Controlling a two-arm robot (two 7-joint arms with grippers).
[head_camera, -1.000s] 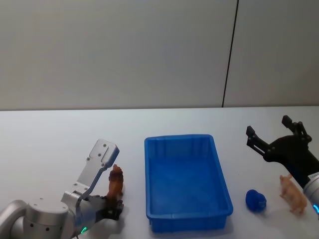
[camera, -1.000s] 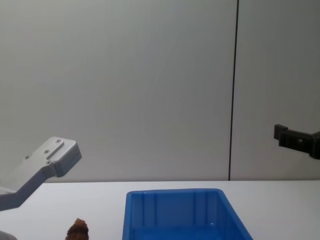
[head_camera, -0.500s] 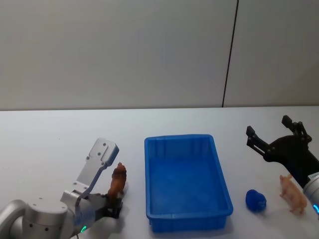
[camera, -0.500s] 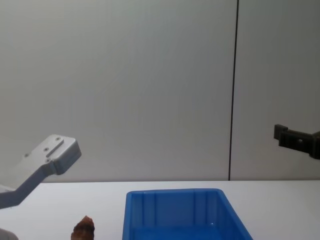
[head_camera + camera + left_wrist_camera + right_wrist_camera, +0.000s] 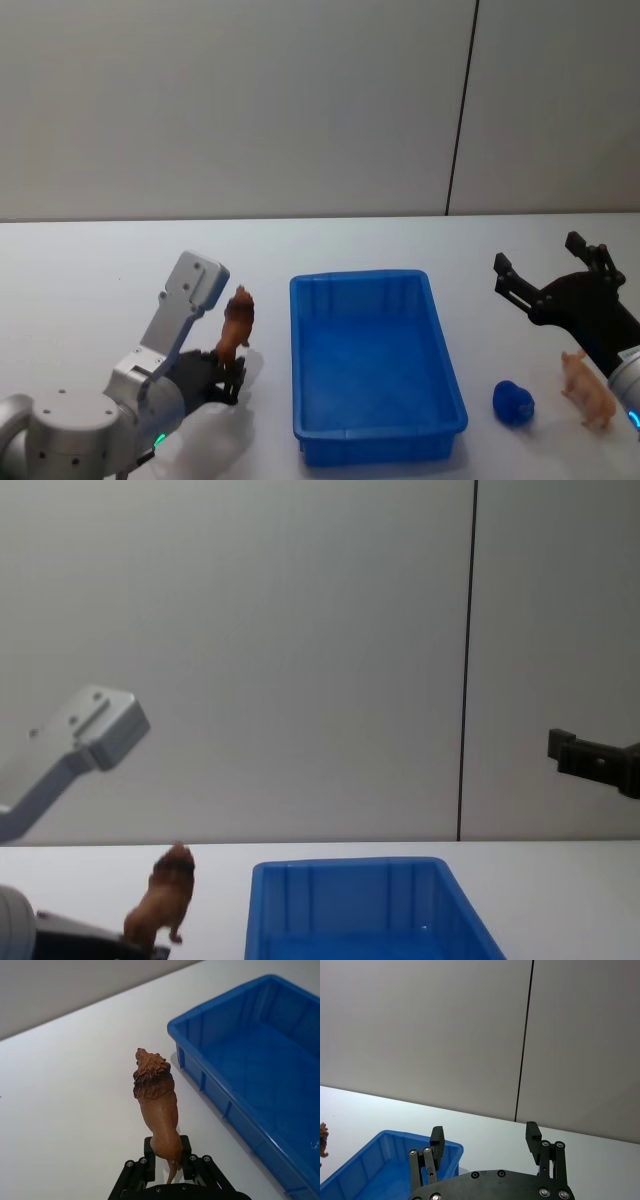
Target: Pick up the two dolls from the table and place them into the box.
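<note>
Two dolls, one box, one bench, two end effectors. Item 1: reddish-brown doll, lion-shaped with a dark mane, clamped at its hindquarters by the left end effector, whose black fingers close on either side of the rump. It is held clear of the bench with its head up and pointing away from the robot, just beside the left wall of the box and outside it. Item 2: pale peach-pink doll, thin-limbed, resting on the bench near the right edge of the head view, well apart from the box and close to the right arm. Item 3: box, bright blue, rectangular with ribbed walls, set mid-bench between the two arms, nothing seen inside. Item 4: small dark-blue object, rounded, on the bench between the box's right front corner and the peach-pink doll, touching neither. Item 5: right end effector, black, jaws spread wide and empty, raised above the bench to the right of the box. Item 6: bench, broad, flat, plain white.
</note>
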